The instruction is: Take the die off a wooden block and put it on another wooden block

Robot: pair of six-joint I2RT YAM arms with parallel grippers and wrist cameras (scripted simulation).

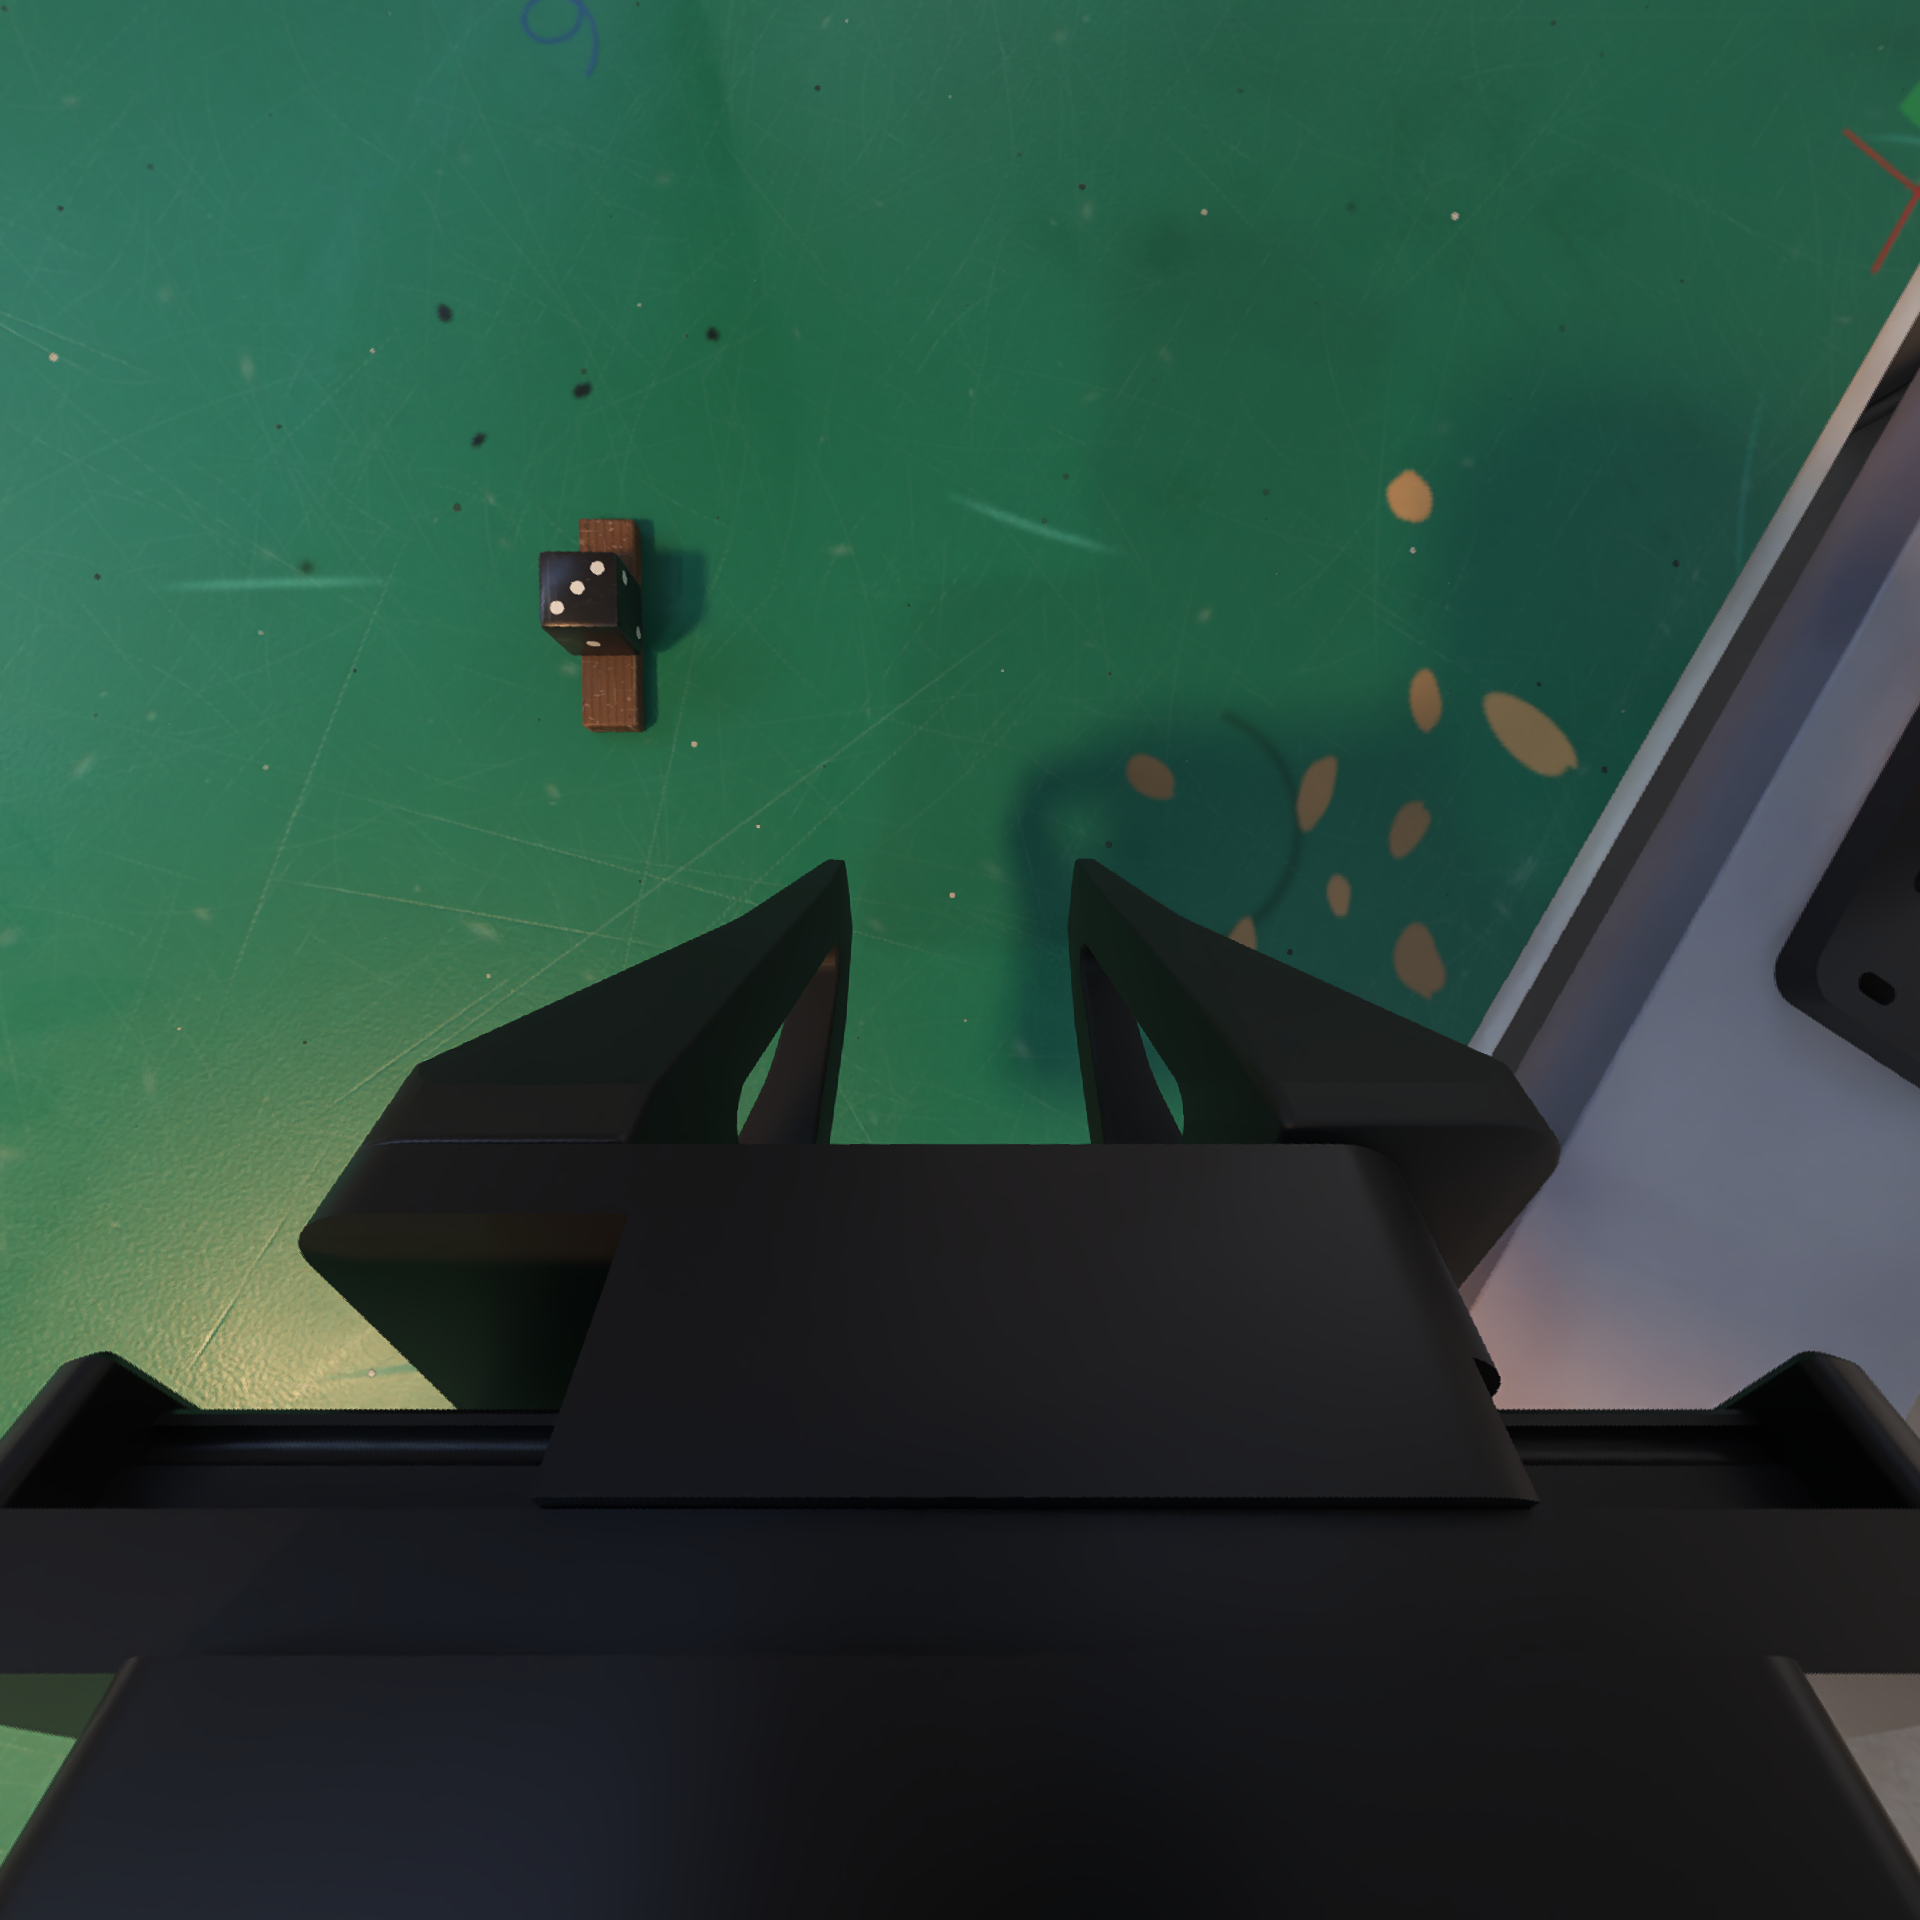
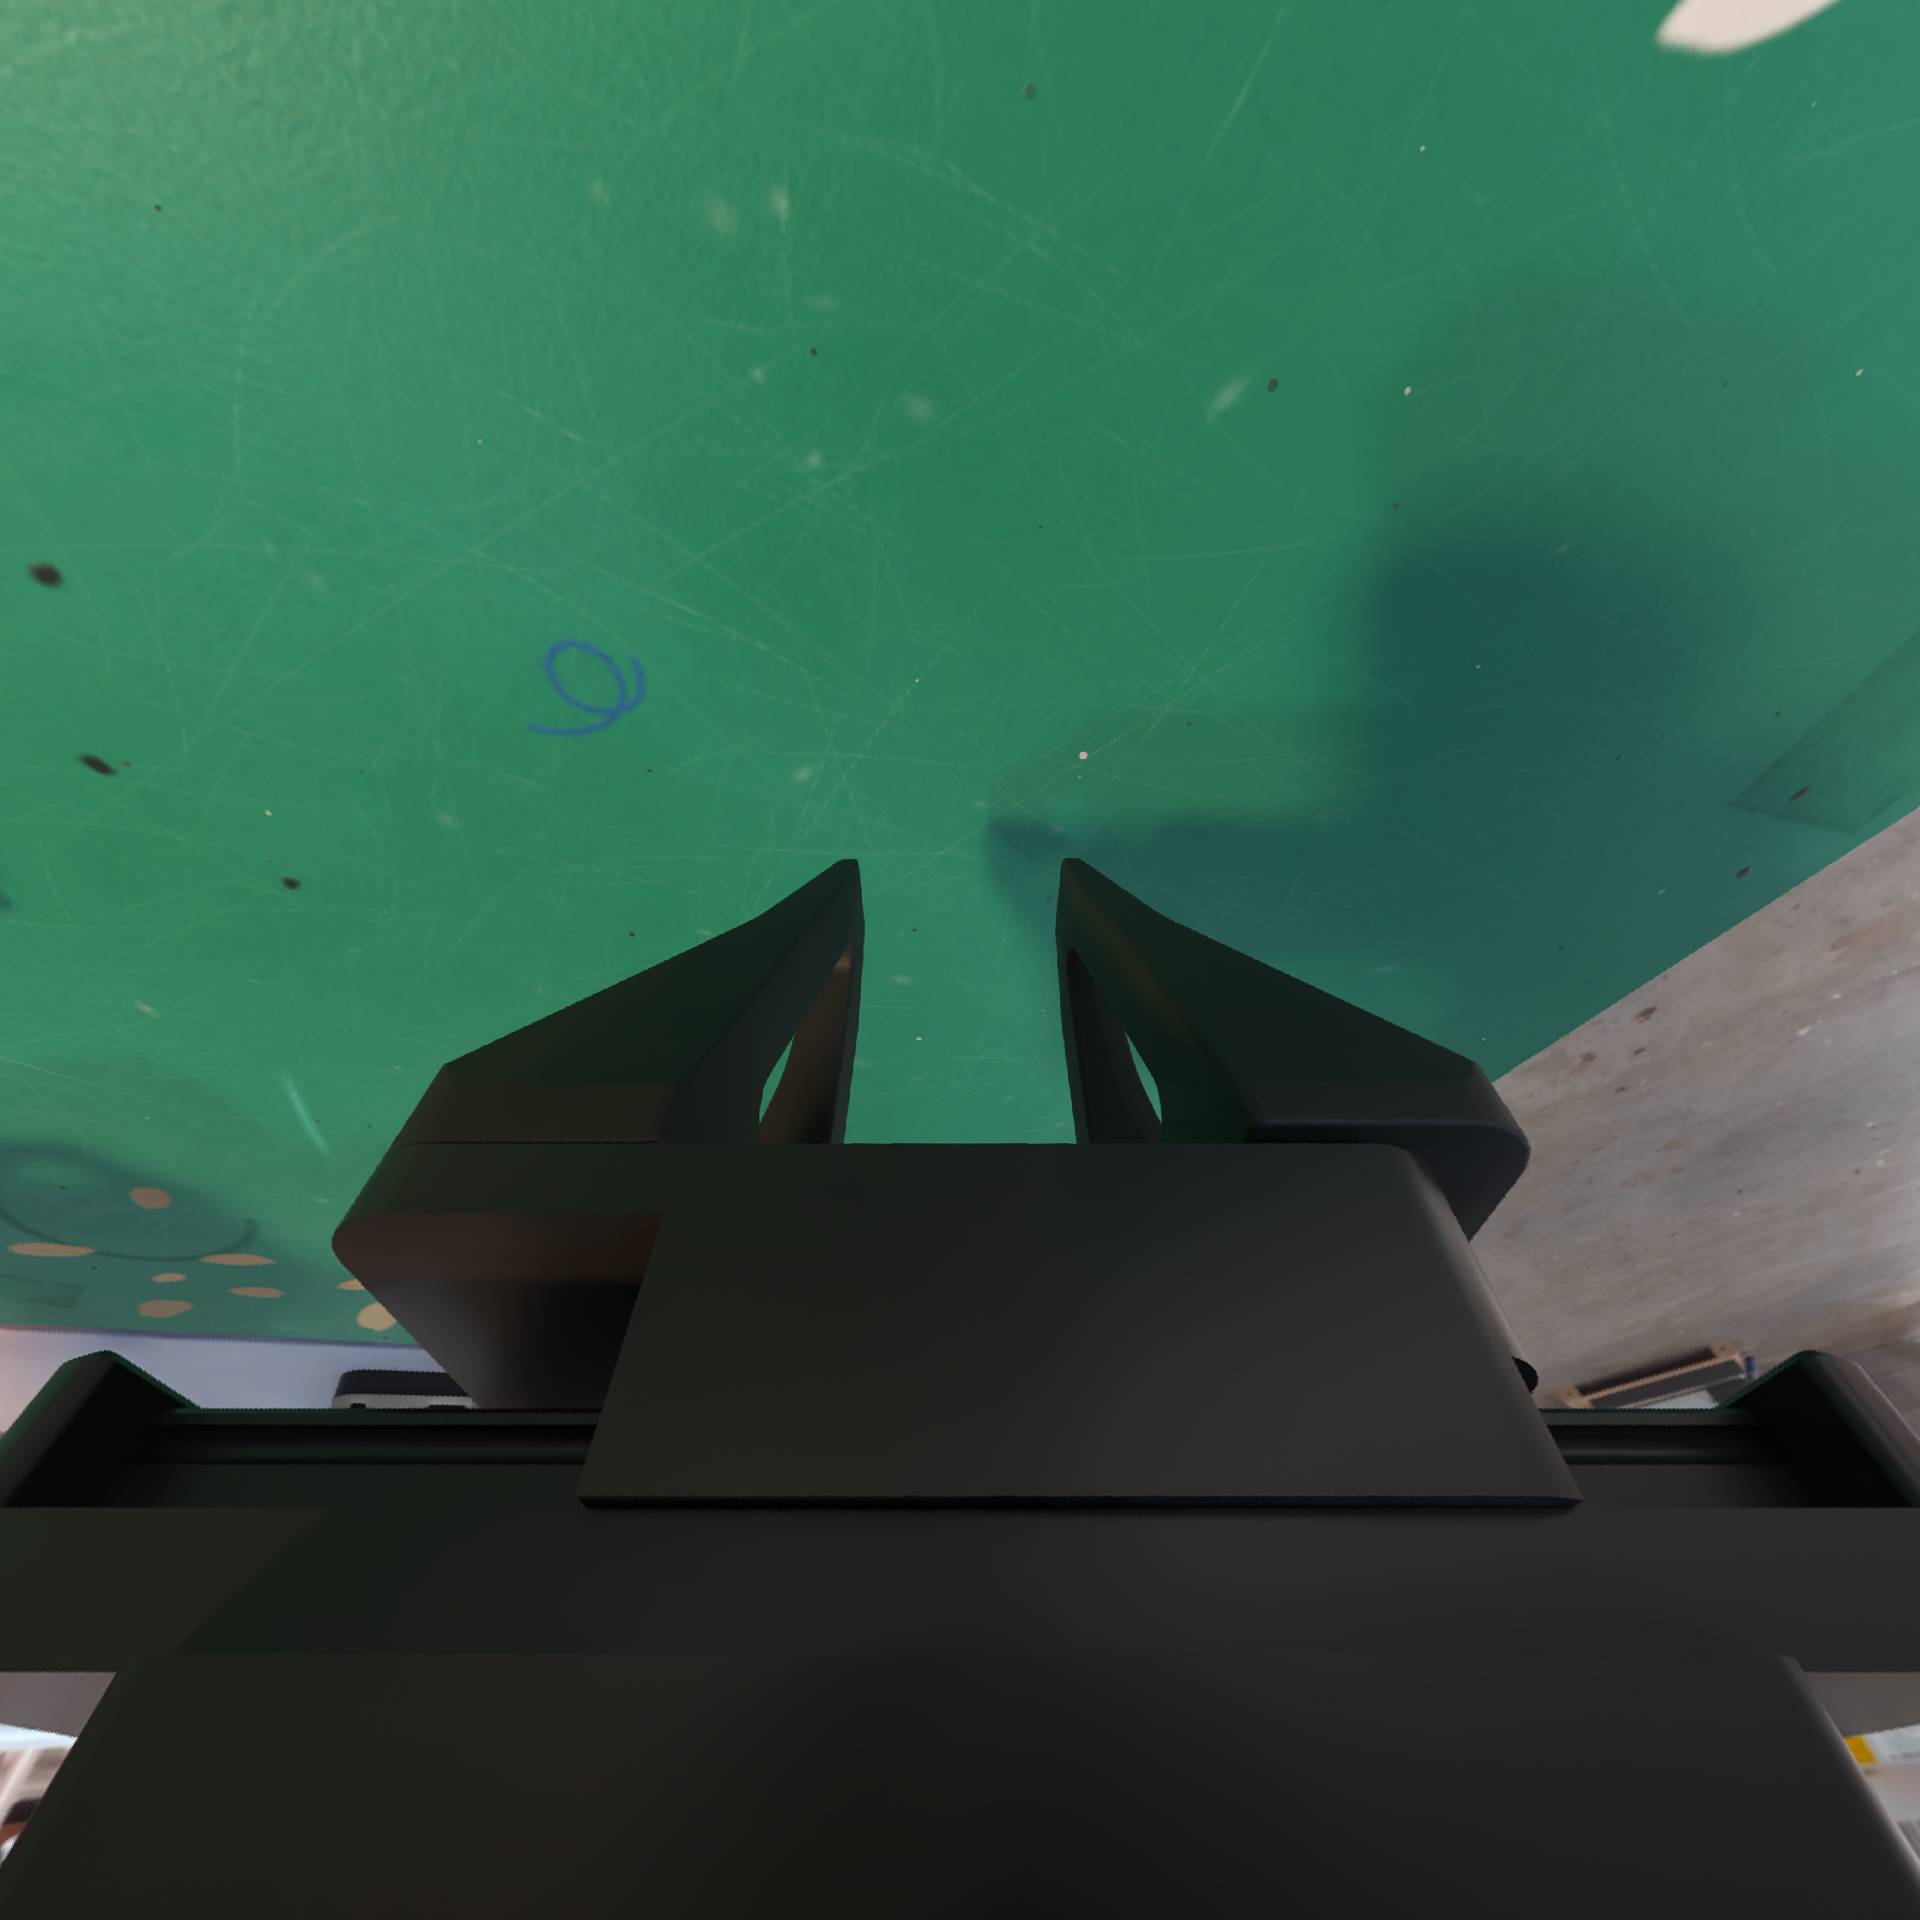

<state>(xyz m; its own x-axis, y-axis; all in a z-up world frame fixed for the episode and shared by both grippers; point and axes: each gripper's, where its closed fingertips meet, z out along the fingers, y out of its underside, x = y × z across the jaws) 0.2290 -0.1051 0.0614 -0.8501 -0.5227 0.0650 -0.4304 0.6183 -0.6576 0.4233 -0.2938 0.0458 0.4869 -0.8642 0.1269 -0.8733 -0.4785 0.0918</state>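
In the left wrist view a black die [image 1: 584, 597] with white pips sits on a small brown wooden block [image 1: 613, 691] that lies on the green mat. My left gripper [image 1: 958, 873] is open and empty, high above the mat, with the die up and to the left of its fingertips. My right gripper [image 2: 958, 871] is open and empty above bare green mat. No die and no block show in the right wrist view. No second wooden block shows in either view.
The green mat [image 1: 1039, 364] is scratched, with tan spots [image 1: 1527, 732] right of my left gripper. A grey-white table border [image 1: 1714, 1039] runs down the right side. In the right wrist view a blue scribble [image 2: 590, 688] marks the mat and a concrete floor [image 2: 1714, 1143] shows at right.
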